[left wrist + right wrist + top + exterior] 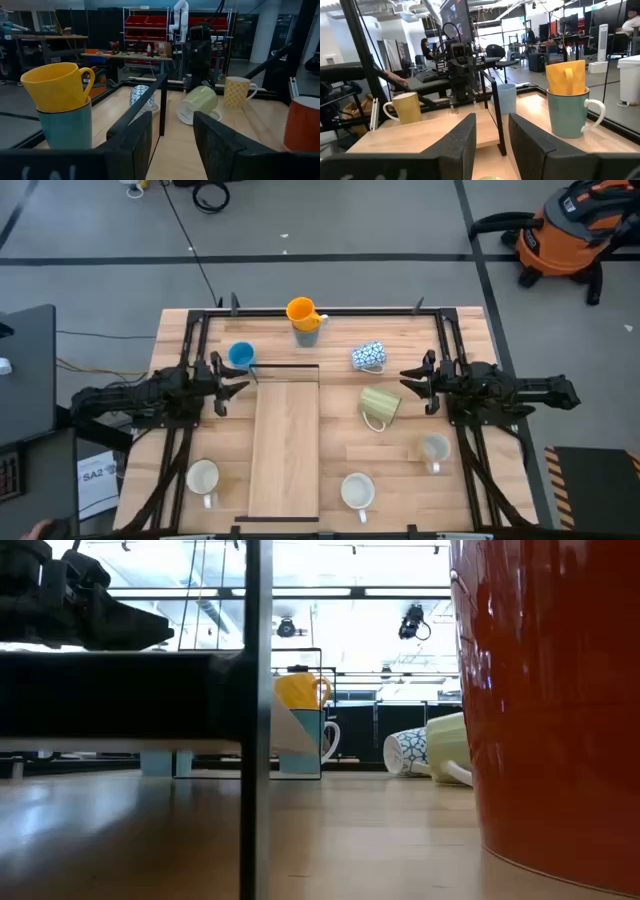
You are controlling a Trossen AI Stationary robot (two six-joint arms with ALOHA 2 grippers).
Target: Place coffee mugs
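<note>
So far, both the left gripper (238, 377) and right gripper (410, 375) are hovering empty, fingers apart; the mugs, including a tipped green mug (379, 405), are awaiting placement.

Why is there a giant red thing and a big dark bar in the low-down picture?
In the low view, a red-orange mug stands so close to the camera that it fills the right side with glossy glare streaks; the dark bar is a nearby frame post, silhouetted against bright ceiling lights. The high view is evenly lit.
</note>
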